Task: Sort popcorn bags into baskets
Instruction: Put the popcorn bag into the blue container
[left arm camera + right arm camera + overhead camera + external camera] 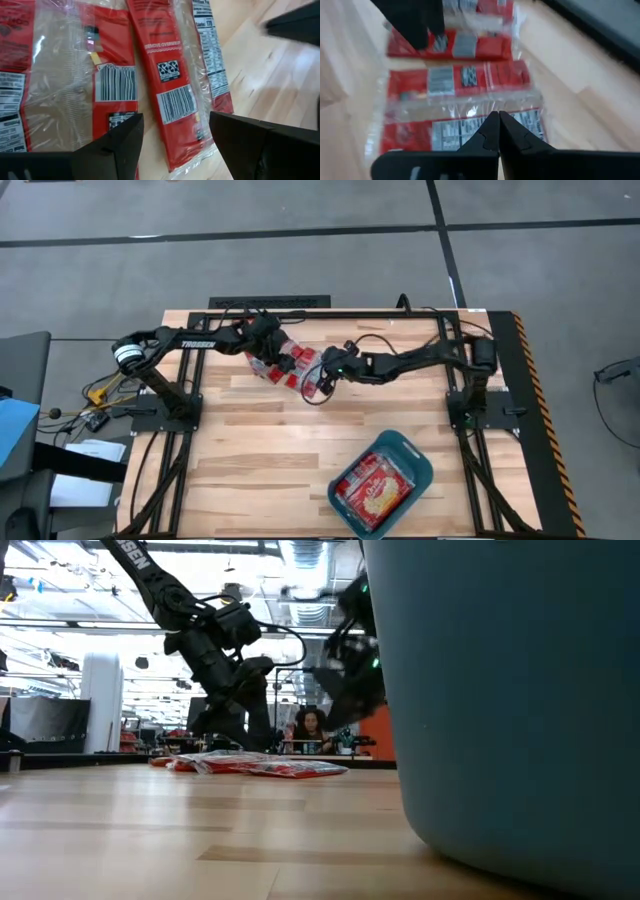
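Note:
Several red popcorn bags [290, 365] with clear panels and barcodes lie flat in a loose cluster on the far middle of the table; they also show in the low view [260, 765]. My left gripper [270, 340] hangs open over the cluster's left part, its fingers either side of a red bag [172, 90] below. My right gripper [325, 375] is shut and hovers over the cluster's right end, above a bag [465, 127]. The teal basket [420, 460] stands near the table's near right edge, with red and cream bags [372, 488] lying in it.
The basket's wall [520, 690] fills the right of the low view. Bare wood lies between the cluster and the basket and over the near left of the table. The left arm's dark finger [410, 20] shows in the right wrist view, close by. A person sits in the room behind.

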You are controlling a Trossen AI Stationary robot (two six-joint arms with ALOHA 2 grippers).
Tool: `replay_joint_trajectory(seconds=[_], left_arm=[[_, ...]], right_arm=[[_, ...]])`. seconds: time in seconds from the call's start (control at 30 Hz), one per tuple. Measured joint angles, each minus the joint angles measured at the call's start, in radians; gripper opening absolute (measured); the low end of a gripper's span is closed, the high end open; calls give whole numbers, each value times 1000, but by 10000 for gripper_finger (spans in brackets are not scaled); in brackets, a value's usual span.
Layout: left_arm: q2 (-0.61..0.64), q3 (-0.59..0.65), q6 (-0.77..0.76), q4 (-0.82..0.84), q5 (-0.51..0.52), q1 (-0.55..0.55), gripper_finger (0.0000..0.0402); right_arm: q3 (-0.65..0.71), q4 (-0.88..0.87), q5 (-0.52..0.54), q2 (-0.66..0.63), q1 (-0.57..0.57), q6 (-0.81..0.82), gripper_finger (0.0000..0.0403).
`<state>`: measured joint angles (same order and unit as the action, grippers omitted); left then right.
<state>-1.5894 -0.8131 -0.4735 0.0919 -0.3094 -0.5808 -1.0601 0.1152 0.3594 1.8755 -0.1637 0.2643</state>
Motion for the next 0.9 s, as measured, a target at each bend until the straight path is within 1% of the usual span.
replay_joint_trajectory(seconds=[0.23,0.37,0.53,0.6,0.73,0.9], left_arm=[[0,0,-16,-16,10,5,215],[0,0,-21,-16,30,19,215],[0,0,-44,-15,46,40,215],[0,0,-46,-13,55,52,215],[0,0,-60,-14,64,76,215],[-10,-1,-67,-16,104,117,215]], right_arm=[[-52,4,-49,131,-10,7,18],[-65,9,-68,172,-6,11,15],[-67,-66,-57,170,23,33,23],[-65,-126,-57,150,44,47,25],[-64,-206,-27,126,95,75,20],[-62,-233,-15,113,144,89,16]])
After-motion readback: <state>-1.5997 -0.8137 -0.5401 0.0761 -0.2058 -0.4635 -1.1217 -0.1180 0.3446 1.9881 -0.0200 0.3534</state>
